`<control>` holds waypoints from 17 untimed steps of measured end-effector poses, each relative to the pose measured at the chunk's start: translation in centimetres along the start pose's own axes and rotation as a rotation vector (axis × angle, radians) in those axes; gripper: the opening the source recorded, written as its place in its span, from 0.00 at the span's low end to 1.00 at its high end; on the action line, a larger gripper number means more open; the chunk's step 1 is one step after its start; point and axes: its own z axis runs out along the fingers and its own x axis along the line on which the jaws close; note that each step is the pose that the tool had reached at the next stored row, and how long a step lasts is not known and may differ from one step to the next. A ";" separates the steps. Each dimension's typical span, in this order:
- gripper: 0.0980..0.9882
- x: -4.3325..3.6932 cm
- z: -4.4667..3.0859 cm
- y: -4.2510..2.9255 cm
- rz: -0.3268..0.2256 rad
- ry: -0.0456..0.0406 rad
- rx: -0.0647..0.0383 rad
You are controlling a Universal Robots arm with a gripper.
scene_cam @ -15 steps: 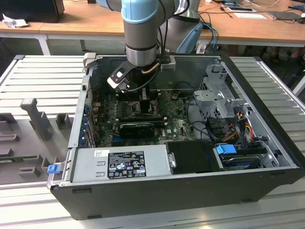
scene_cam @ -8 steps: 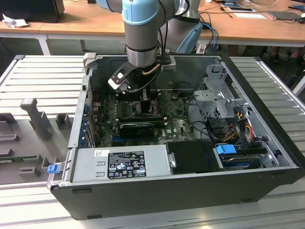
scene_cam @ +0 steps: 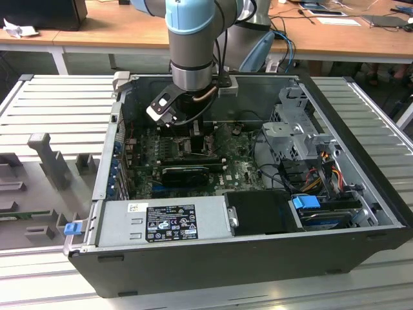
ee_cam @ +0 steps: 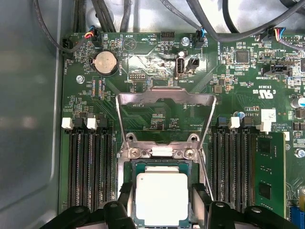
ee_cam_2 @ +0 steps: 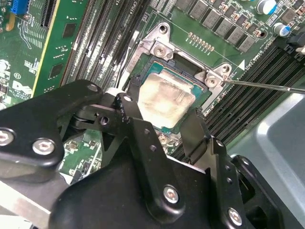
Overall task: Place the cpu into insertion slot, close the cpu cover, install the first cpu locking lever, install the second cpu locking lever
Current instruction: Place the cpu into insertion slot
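The cpu (ee_cam: 162,198) lies flat in the insertion slot (ee_cam: 157,163), pale top up, edges square with the dark rim. We judge it seated rather than tilted. The gripper (ee_cam_2: 162,117) hangs directly over it, with the jaws on two opposite sides of the chip and close against its edges. They do not clamp it but merely stand beside it. The cpu cover (ee_cam: 164,94) stands tipped up on its hinge, clear of the slot. We judge this is what leaves the socket reachable from above. A thin locking lever (ee_cam_2: 267,87) juts out sideways, apparently unlatched. Memory slots (ee_cam: 90,171) flank the socket on both sides. The open computer case (scene_cam: 226,265) lies on its side on the slatted desk (scene_cam: 58,103). It holds the green motherboard (scene_cam: 242,169), a power supply (scene_cam: 164,223), a drive cage (scene_cam: 293,129) and loose cables (scene_cam: 322,161).
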 end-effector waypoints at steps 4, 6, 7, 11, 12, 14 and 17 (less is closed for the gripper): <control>0.57 0.01 -0.59 0.03 0.000 -0.0001 0.000; 0.57 0.01 -0.92 0.06 0.000 -0.0001 0.000; 0.41 0.02 -1.24 0.08 0.000 0.0000 0.000; 0.14 0.02 -1.65 0.11 0.000 -0.0001 0.000; 0.07 0.02 -1.72 0.12 0.000 -0.0001 0.000; 0.01 0.03 -1.96 0.14 0.000 -0.0001 0.001; 0.01 0.04 -2.42 0.17 0.000 -0.0001 0.001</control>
